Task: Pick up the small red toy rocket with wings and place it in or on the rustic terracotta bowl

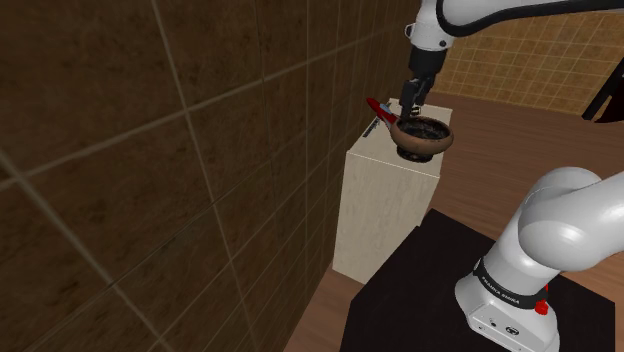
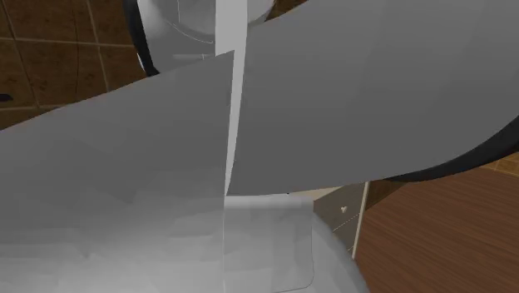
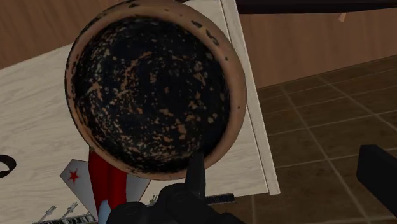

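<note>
The red toy rocket [image 3: 105, 181] lies on top of a pale cabinet [image 3: 38, 95], just beside the terracotta bowl [image 3: 156, 89]. From the wrist, its red body and a white wing with a red star poke out from behind the bowl's rim, and I cannot tell whether it touches the bowl. In the shoulder view the rocket [image 1: 380, 112] sits outside the bowl [image 1: 423, 137], at that view's left of it. The bowl stands upright, and its dark speckled inside holds nothing. The black gripper [image 1: 411, 106] hangs just above the bowl. Its 2 fingers [image 3: 196, 173] stand well apart with nothing between them, so the hand is released and empty. As I judge it, neither of the 2 steps is done: the rocket is not yet grasped and not yet set in the bowl. The hand would first need to shift off the bowl toward the rocket. Beyond the cabinet are a brown tiled wall [image 1: 150, 150] and a wooden floor [image 1: 510, 130].
</note>
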Controlling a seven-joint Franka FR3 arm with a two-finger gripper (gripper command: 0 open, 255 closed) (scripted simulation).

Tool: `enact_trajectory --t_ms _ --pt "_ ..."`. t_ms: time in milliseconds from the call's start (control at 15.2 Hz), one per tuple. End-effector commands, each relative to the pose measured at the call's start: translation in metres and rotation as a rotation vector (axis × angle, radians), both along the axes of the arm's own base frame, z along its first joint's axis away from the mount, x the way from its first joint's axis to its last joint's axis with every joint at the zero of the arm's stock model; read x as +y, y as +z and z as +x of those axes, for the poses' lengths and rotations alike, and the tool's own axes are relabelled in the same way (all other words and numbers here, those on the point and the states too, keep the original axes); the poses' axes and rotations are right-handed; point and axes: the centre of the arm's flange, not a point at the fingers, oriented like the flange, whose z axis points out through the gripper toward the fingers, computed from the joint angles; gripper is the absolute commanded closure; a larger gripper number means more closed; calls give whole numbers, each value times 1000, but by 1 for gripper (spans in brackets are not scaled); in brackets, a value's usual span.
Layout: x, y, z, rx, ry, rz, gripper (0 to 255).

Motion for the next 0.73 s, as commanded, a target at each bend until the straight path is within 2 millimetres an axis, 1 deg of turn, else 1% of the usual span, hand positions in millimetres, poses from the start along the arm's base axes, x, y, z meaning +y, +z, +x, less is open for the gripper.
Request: enact_trajectory --t_ms 0,660 --pt "-20 -7 14 -16 10 2 0" --pt "-112 -41 95 -86 54 18 0"
